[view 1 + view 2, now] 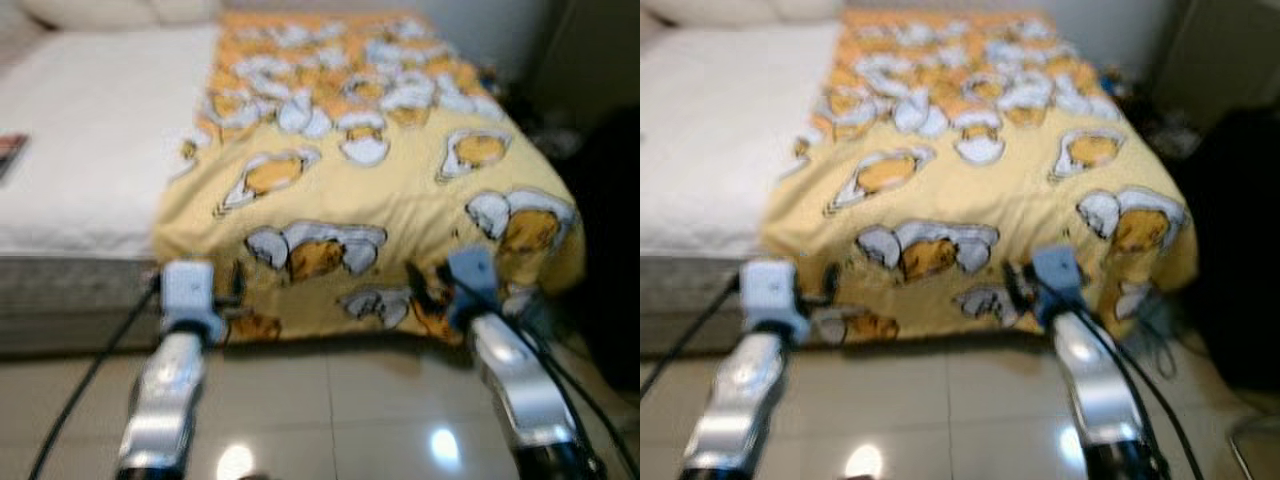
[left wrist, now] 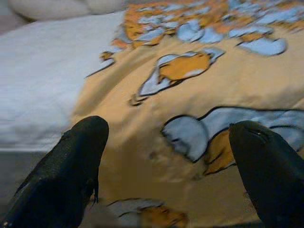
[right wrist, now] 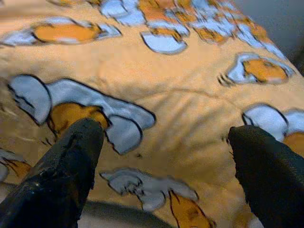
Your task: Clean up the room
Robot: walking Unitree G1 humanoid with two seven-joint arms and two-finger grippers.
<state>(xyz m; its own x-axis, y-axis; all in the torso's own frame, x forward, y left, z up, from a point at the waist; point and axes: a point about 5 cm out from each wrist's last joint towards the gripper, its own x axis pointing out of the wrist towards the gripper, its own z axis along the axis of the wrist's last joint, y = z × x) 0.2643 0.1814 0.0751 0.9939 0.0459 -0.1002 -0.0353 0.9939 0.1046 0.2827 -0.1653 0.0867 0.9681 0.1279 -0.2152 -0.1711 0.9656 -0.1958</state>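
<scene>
A yellow blanket (image 1: 370, 160) with white and orange cartoon prints covers the right half of the bed and hangs over its foot end. The white sheet (image 1: 90, 130) lies bare on the left half. My left gripper (image 1: 232, 285) is raised in front of the blanket's hanging edge at the lower left, and in the left wrist view its fingers (image 2: 71, 166) stand wide apart over the blanket (image 2: 199, 123). My right gripper (image 1: 428, 285) is held before the hanging edge further right, open, with the blanket (image 3: 166, 109) seen between its fingers (image 3: 66, 171). Neither gripper holds anything.
Pillows (image 1: 110, 10) lie at the head of the bed. A small dark object (image 1: 10, 150) rests on the sheet at the far left. Dark clutter and cables (image 1: 600, 260) stand right of the bed. Glossy tiled floor (image 1: 330, 410) lies under my arms.
</scene>
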